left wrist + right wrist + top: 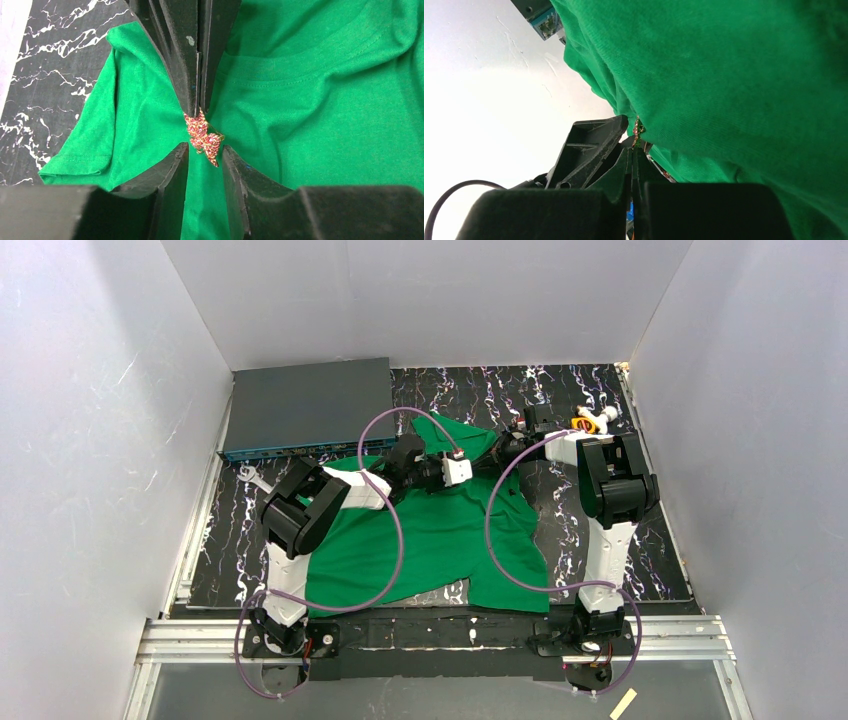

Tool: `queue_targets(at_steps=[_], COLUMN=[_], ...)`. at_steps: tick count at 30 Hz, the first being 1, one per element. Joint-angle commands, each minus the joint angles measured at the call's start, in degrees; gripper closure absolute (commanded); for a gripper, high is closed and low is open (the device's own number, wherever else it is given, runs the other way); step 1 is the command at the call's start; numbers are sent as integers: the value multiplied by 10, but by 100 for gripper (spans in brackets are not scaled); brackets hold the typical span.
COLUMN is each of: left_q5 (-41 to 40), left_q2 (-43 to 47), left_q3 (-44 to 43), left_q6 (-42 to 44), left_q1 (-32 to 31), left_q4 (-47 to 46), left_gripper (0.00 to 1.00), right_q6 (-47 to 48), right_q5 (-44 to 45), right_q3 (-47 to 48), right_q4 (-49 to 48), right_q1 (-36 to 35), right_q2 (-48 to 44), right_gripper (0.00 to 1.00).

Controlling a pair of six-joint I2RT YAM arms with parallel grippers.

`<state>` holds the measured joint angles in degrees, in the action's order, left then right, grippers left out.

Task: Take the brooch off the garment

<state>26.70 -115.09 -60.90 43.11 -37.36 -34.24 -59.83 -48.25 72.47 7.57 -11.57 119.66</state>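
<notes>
The garment (430, 530), a bright green shirt, lies spread on the dark marbled mat (600, 530) between the two arms. The brooch (202, 136), a small glittering red-orange leaf, sits on the fabric below the neckline. My left gripper (205, 146) is open, its fingertips straddling the brooch's lower point with green showing on both sides. My right gripper (198, 111) comes in from the opposite side, shut, its tips pinched on the brooch's upper edge. In the right wrist view the brooch (638, 130) shows edge-on at the shut right gripper (631, 149), under lifted cloth (734, 85).
A flat grey box (310, 405) lies at the back left, touching the shirt's far edge. A small orange-yellow ring (583, 423) sits at the back right beside the right arm. White walls enclose the mat on three sides.
</notes>
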Motion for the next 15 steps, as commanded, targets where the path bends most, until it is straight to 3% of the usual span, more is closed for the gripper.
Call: queue_targets(at_steps=[1,4,10,12,15], left_q5=[-1,-6,-5,-3,-1], left_q2=[-1,-6,-10,-8,-3], left_q3=[-17,-24,-28,-27,-27], left_q6=[-2,-4,-1,-3,-13], left_q1=[-3,-3,-3,-3,-3], left_q4=[-7,-7,-7,-7,-7], left_gripper=[75,83,90,99,100], right_q6=[-7,-8,-11,-9,-5], right_q5=[-22,-23,-26,-24,-23], right_q3=[-5,-7,-7,-8,-7], right_q4=[7,9,7,8,9], right_q1=[4,4,4,5,6], right_q2=[-17,-17,-21,-23,-25], right_gripper=[99,99,99,84,60])
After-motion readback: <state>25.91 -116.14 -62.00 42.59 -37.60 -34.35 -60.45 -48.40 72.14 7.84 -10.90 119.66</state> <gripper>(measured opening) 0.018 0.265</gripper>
